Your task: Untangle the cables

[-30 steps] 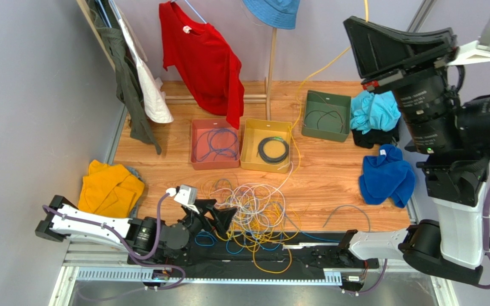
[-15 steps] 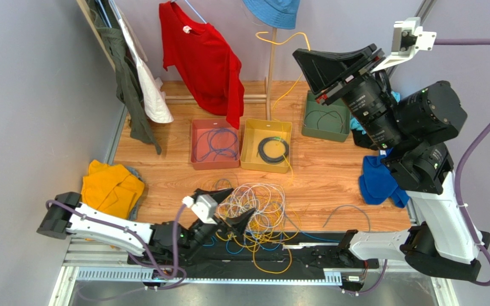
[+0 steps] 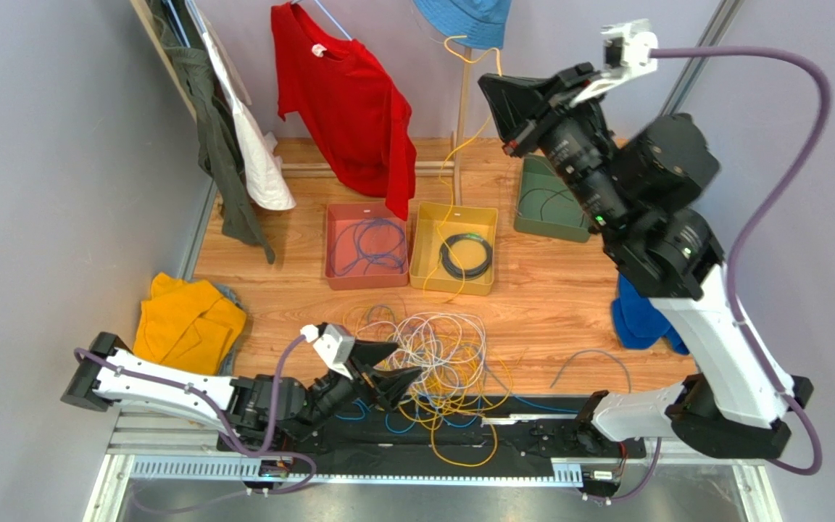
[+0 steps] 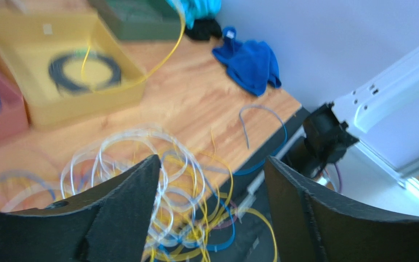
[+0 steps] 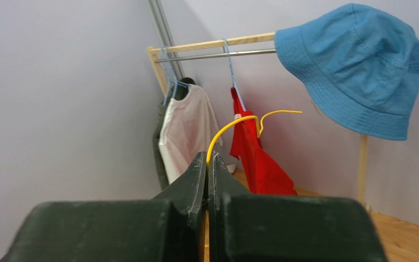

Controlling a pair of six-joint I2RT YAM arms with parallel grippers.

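The cables [image 3: 438, 364] lie in a tangled heap of yellow, white-grey and blue loops at the near edge of the wooden table. My left gripper [image 3: 391, 367] is low at the heap's left side. Its jaws stand open in the air above the loops [image 4: 187, 180] and hold nothing; seen from the left wrist, the gripper [image 4: 211, 161] is clearly spread. My right gripper [image 3: 487, 89] is raised high at the back, shut on a yellow cable [image 3: 457, 163] that hangs down over the yellow bin toward the heap. In the right wrist view this gripper [image 5: 208, 159] pinches the yellow cable [image 5: 233, 124], whose free end curls upward.
A pink bin [image 3: 335, 272] holds blue cable, a yellow bin [image 3: 424, 277] a black coil, and a green bin [image 3: 531, 223] a dark cable. A blue cloth [image 3: 634, 315] lies right, an orange cloth [image 3: 188, 321] left. A red shirt [image 3: 351, 103] and blue hat [image 3: 463, 16] hang on the rack behind.
My right arm has swung left across the back with the yellow cable, lowering it over the yellow bin. My left gripper has moved a little right and up above the heap's edge, jaws slightly narrower.
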